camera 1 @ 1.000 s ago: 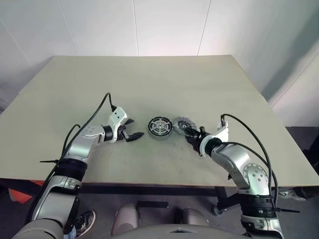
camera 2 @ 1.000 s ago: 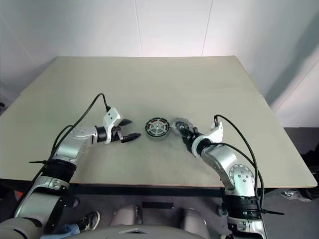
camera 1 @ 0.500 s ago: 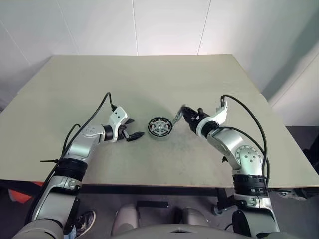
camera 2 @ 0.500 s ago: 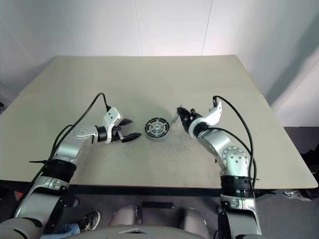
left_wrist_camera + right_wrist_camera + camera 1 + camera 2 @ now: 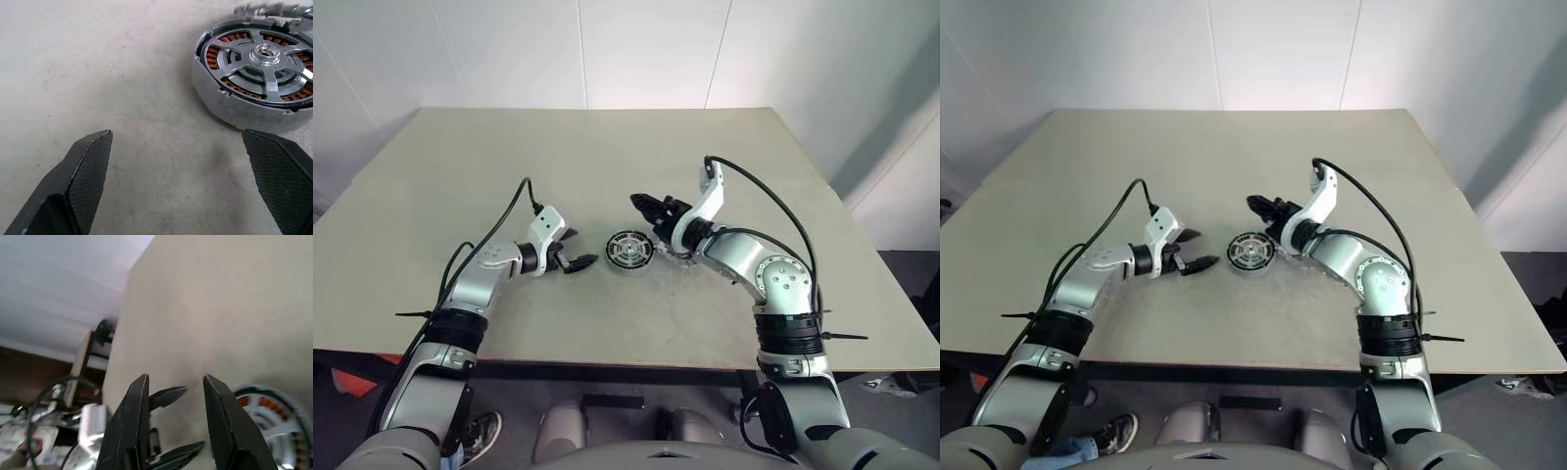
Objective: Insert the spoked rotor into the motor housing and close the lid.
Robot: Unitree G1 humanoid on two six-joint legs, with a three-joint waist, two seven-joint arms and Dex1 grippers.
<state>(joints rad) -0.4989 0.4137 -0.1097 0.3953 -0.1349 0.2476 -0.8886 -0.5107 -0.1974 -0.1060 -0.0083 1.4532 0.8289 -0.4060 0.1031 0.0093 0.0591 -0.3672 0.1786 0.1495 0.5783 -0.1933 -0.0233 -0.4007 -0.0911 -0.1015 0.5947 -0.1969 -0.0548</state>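
- Pale green table (image 5: 509, 157) lay under both my arms.
- My left gripper (image 5: 578, 249) stood wide and empty, the motor housing (image 5: 629, 250) just ahead of its fingertips.
- The spoked rotor (image 5: 264, 51) sat inside the housing.
- My right gripper (image 5: 641, 203) hung above the housing, jaws partly parted, nothing between them.
- The lid (image 5: 266, 8) lay just beyond the housing.

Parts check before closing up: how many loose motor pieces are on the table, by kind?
Motor housing: 1
Spoked wheel, seated in the housing: 1
Ribbed lid, beside the housing: 1
Total: 3
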